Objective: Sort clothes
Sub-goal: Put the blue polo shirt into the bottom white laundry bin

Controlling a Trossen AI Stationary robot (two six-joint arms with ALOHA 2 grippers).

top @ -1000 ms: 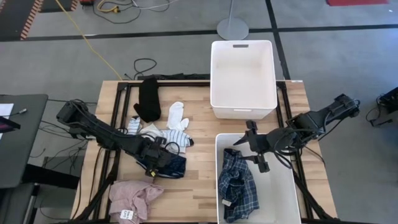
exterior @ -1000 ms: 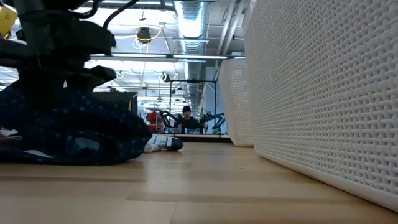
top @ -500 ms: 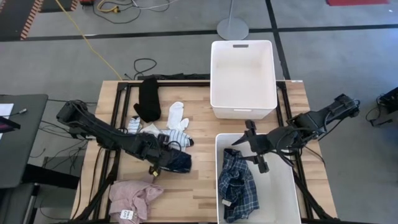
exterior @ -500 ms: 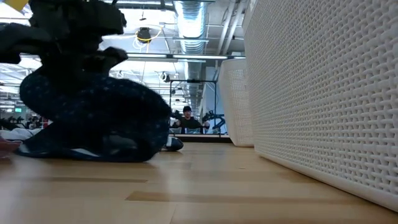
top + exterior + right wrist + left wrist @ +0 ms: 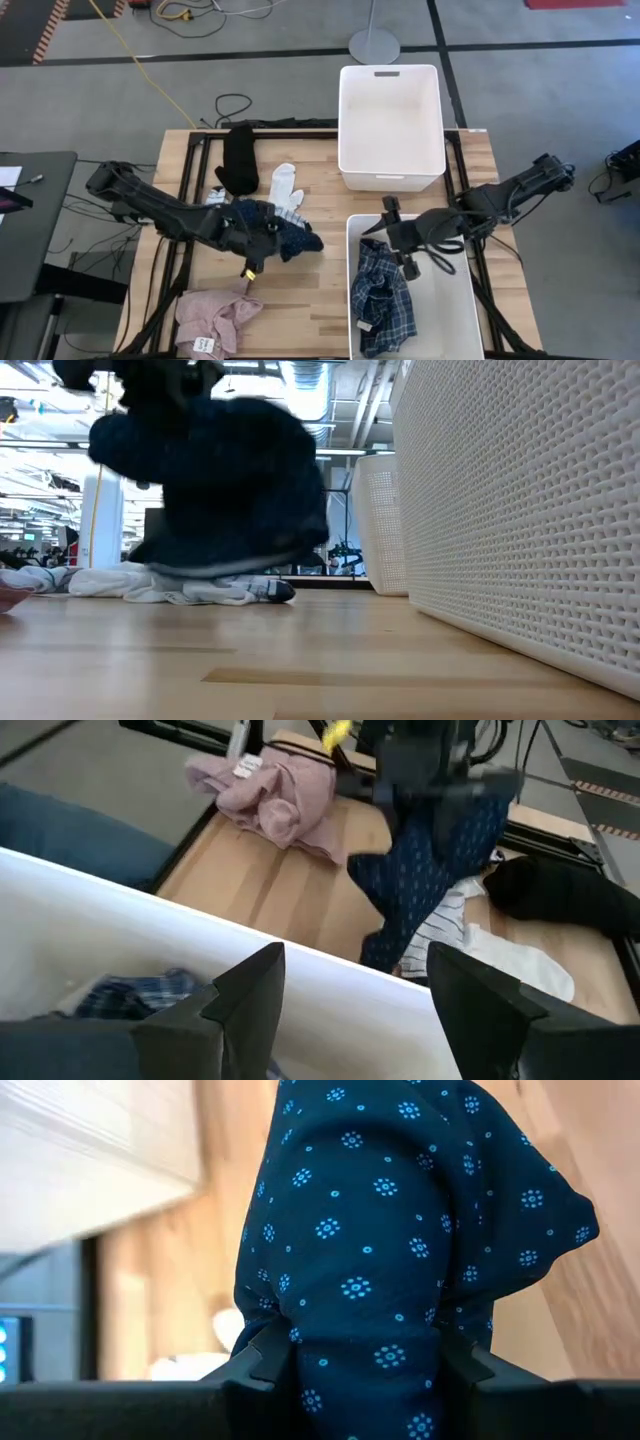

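Note:
My left gripper [image 5: 262, 242] is shut on the navy dotted piece [image 5: 288, 238], held up over the table's middle; the piece also shows in the low view [image 5: 225, 480] and the right wrist view [image 5: 425, 870]. My right gripper [image 5: 392, 236] is open and empty above the near bin's far left corner. The blue plaid shirt [image 5: 383, 296] lies in the near bin. The pink piece [image 5: 215, 318] lies at the near left. The black piece [image 5: 238, 158] lies at the far left. The white and striped socks [image 5: 285, 190] lie on the table behind the navy piece. My left gripper pinches a bunched part of the navy dotted piece [image 5: 360, 1365] between its two fingers [image 5: 262, 1362]; how many layers I cannot tell. The fingers come from the table's left, slanting down. The piece hangs slack below them, clear of the table [image 5: 230, 550].
Two white plastic bins stand at the right: the far one [image 5: 390, 75] and the near one [image 5: 455, 300] holding the plaid shirt. Bare wood lies between the navy piece and the near bin.
My left gripper has gone up and toward the table's right and far side, lifting the navy dotted piece off the table until it hangs clear. My right gripper has shifted a little toward the table's left.

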